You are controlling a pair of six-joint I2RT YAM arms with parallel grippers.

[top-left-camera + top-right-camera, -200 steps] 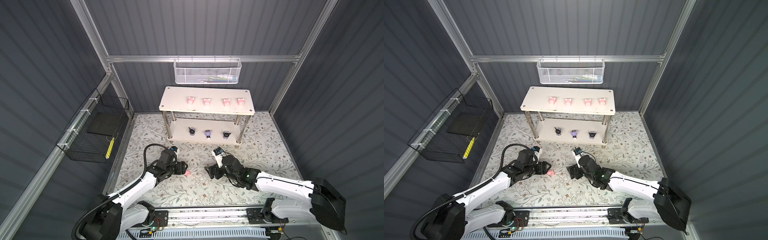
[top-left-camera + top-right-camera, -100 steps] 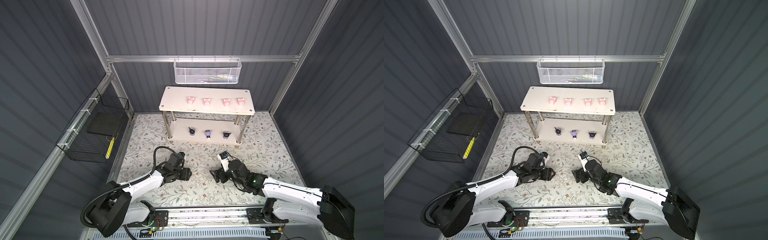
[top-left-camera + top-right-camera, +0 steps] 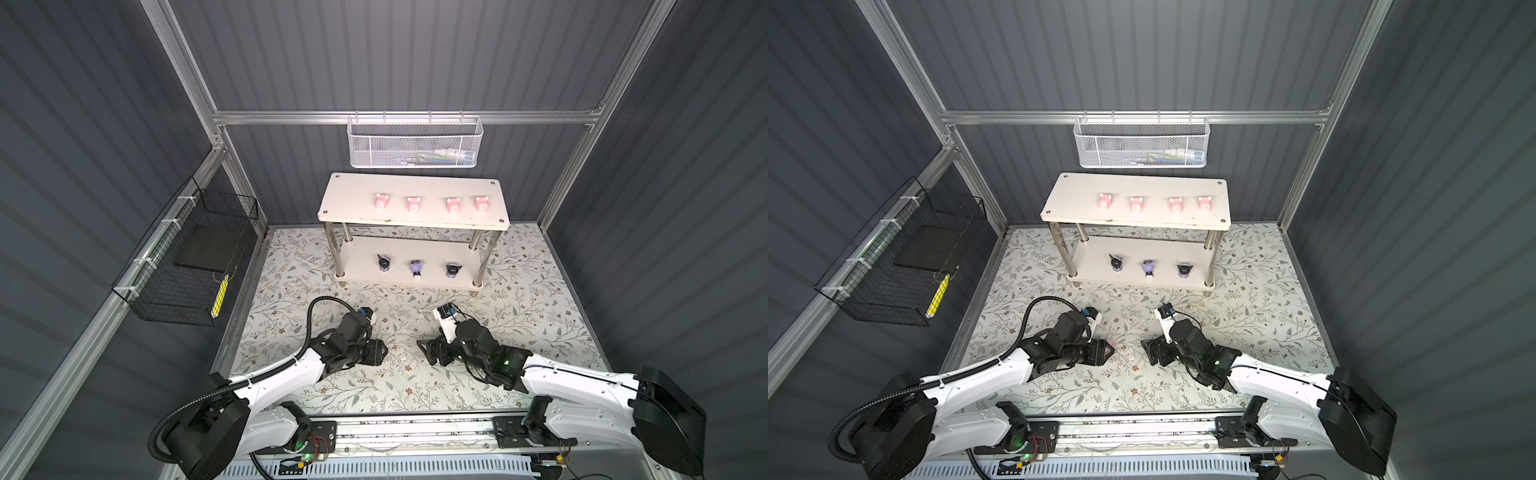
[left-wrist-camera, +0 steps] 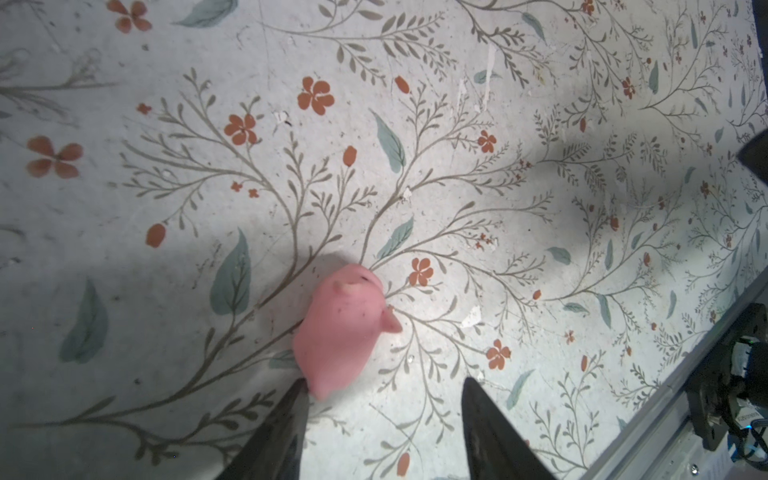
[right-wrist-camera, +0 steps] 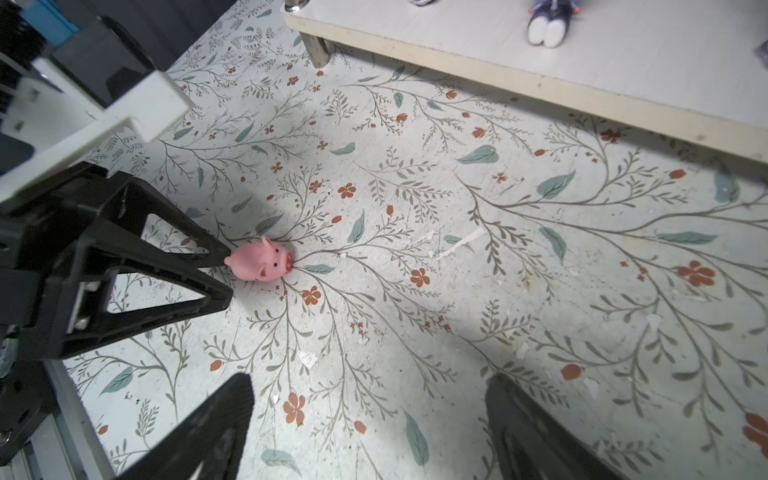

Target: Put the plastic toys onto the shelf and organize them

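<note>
Small smooth pink pig [image 5: 259, 262], red dotted snout, lying on floral mat [image 5: 457, 291] in front of shelf [image 5: 498, 50]. Touching one fingertip of left gripper [image 4: 384, 382], jaws apart, nothing held. Opposite, right gripper [image 5: 370, 379] wide open, empty.

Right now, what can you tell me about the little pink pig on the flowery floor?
The pink pig is a smooth, rubbery-looking toy with a round body, two small pointed ears, a black dot eye and a darker red, spotted snout. It rests on the floral mat in front of the shelf, apart from it, snout pointing away from the left gripper. Its rear touches one fingertip; the other is clear, so nothing grips it.
</note>
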